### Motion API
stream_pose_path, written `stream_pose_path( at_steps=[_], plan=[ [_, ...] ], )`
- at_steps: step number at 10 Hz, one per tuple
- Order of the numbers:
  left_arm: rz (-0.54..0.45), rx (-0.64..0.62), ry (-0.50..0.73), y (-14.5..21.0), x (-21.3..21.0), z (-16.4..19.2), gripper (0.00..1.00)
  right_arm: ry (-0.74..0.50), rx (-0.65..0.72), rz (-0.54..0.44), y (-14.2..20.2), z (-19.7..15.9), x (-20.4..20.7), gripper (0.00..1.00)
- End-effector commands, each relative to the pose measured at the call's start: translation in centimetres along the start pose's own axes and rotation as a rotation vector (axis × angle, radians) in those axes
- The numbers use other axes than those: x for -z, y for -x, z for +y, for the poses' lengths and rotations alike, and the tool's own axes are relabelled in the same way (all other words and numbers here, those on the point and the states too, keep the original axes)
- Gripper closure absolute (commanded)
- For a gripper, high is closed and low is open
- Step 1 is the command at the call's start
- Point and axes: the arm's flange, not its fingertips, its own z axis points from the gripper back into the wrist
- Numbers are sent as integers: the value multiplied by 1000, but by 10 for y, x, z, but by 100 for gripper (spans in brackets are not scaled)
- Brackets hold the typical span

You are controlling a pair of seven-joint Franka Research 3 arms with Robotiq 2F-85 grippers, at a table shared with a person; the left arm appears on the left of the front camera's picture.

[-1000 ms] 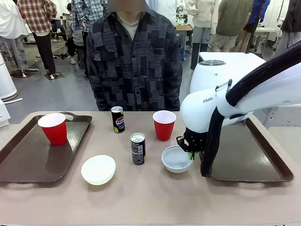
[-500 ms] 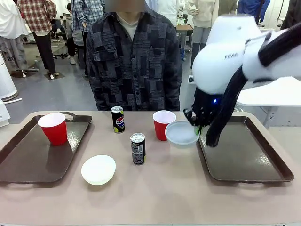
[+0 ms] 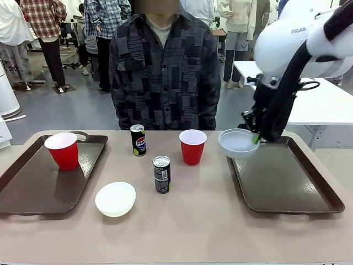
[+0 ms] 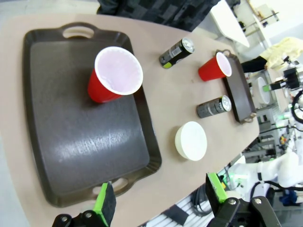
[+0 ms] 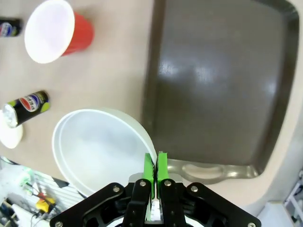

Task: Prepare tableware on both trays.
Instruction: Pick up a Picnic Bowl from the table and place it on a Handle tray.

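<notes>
Nearest, a second bowl (image 3: 115,199) waits on the table (image 3: 182,234); beyond it the right gripper (image 5: 155,165), pads pinched shut on the rim of the white bowl (image 5: 97,146), holds it aloft at the inner edge of the right tray (image 3: 287,182), apparently to set it inside.

We see a tan table (image 3: 182,232) spanning the front view from side to side. At its far edge a person (image 3: 162,72) stands facing us in a dark patchwork-patterned shirt. Behind them, on a grey floor (image 3: 71,110), we make out other people, one in a red plaid shirt (image 3: 41,16). A white table (image 3: 325,105) stands farther back on the right.
</notes>
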Motion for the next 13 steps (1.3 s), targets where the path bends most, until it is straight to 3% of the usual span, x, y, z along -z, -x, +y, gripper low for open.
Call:
stream_pose_path(
  at_steps=[1,6,7,11,13],
  plan=[
    [-4,-15,12,-1,-1,-2,0,35,-16,18,-5,-31,-9,100],
    [-4,-15,12,-1,-1,-2,0,103,58,-10,0,-102,-23,100],
    [-4,-15,12,-1,-1,-2,0,54,37,-3,-2,-87,-19,100],
    [-4,-15,12,-1,-1,-2,0,69,37,-5,-1,-91,-20,96],
    [-4,-15,12,-1,-1,-2,0,49,26,-25,-7,-100,0,96]
  ],
)
